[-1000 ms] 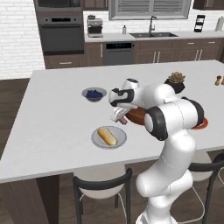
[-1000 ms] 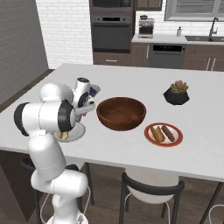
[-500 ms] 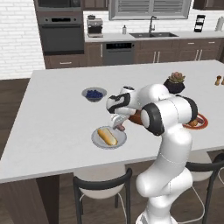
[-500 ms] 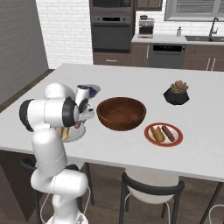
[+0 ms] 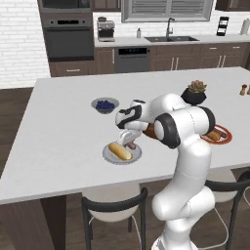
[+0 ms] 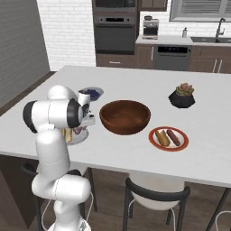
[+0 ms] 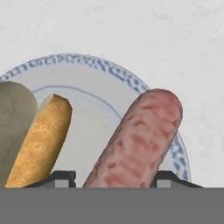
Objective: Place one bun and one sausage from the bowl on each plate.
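The gripper (image 7: 113, 178) is clamped on a sausage (image 7: 138, 141) over the plate (image 7: 131, 83), beside the bun (image 7: 41, 138).

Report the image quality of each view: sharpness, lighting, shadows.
Hand view: sausage, bun and plate rim close and slightly soft. Left base view: even light, faint shadow under the plate. Right base view: flat lighting, no glare on the wooden bowl.

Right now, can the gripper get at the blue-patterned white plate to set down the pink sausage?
Probably yes. The gripper holds the pink sausage just above the blue-patterned white plate, over bare plate beside the golden bun, with nothing between.
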Available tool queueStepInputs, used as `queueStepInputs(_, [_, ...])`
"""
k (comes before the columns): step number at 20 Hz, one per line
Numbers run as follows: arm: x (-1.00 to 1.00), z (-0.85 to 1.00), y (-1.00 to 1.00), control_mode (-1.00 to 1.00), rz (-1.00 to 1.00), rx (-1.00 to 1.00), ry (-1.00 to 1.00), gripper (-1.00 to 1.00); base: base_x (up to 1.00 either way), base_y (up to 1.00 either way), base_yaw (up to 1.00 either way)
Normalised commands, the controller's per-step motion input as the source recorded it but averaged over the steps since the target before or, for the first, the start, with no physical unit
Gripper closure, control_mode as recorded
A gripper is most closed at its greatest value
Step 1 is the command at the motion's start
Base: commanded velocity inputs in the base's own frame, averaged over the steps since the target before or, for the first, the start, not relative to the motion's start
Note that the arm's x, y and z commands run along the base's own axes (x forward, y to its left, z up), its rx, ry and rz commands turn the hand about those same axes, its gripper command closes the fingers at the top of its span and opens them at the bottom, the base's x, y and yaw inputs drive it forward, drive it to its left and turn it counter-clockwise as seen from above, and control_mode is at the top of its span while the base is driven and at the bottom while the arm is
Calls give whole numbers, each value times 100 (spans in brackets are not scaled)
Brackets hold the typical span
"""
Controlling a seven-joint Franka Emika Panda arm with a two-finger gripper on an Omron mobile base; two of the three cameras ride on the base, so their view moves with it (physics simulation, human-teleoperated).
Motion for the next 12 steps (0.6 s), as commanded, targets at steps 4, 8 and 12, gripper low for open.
queueStepInputs(4, [0, -5, 0, -100, 0, 0, 0, -100, 0, 0, 0])
queueStepInputs(8, [0, 0, 0, -100, 0, 0, 0, -100, 0, 0, 0])
queueStepInputs(12, [-27, 0, 0, -100, 0, 0, 0, -100, 0, 0, 0])
